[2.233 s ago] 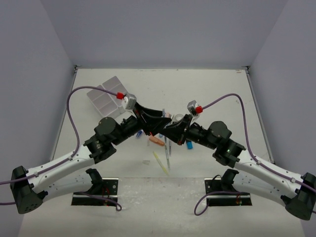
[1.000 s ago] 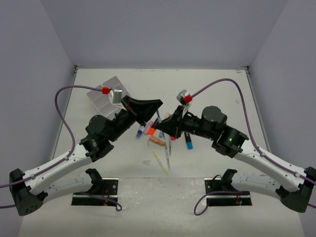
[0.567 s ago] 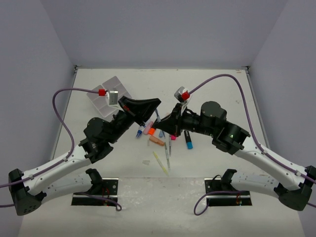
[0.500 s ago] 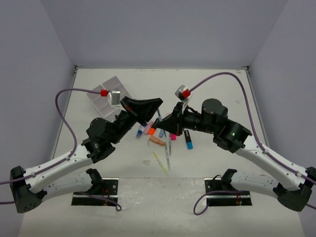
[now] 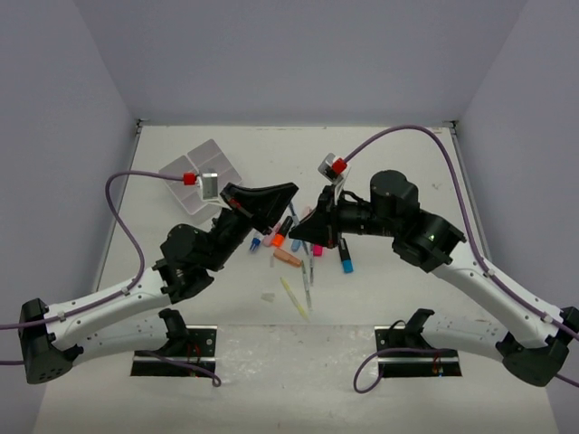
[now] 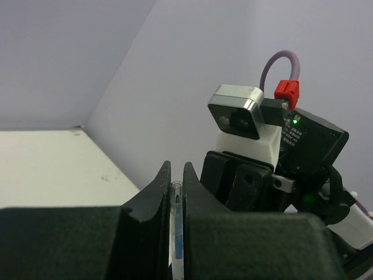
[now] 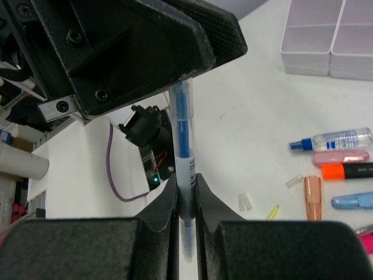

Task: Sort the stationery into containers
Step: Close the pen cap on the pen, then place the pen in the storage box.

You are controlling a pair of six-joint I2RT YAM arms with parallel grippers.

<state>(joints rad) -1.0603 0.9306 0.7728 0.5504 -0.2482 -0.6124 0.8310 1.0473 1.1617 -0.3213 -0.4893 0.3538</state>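
A blue pen (image 7: 183, 134) with a clear barrel hangs above the table, gripped at both ends. My right gripper (image 7: 186, 186) is shut on its lower part, and my left gripper (image 6: 176, 172) is shut on the other end of the pen (image 6: 176, 227). From above, the left gripper (image 5: 289, 192) and right gripper (image 5: 297, 235) meet over the pile of stationery, with the pen (image 5: 291, 213) between them. The white divided tray (image 5: 204, 167) sits at the back left, partly behind the left wrist camera, and the tray (image 7: 326, 41) looks empty from the right wrist.
On the table below lie an orange highlighter (image 5: 279, 239), a peach one (image 5: 288, 259), a pink one (image 5: 317, 250), a blue one (image 5: 346, 262), a yellow pen (image 5: 294, 297), a thin pen (image 5: 308, 280) and small clear caps (image 7: 245, 202). Walls enclose the table.
My right gripper has stayed shut on the blue pen, and my left gripper has closed on it. The right wrist has risen a little, and the left arm's wrist has shifted a little.
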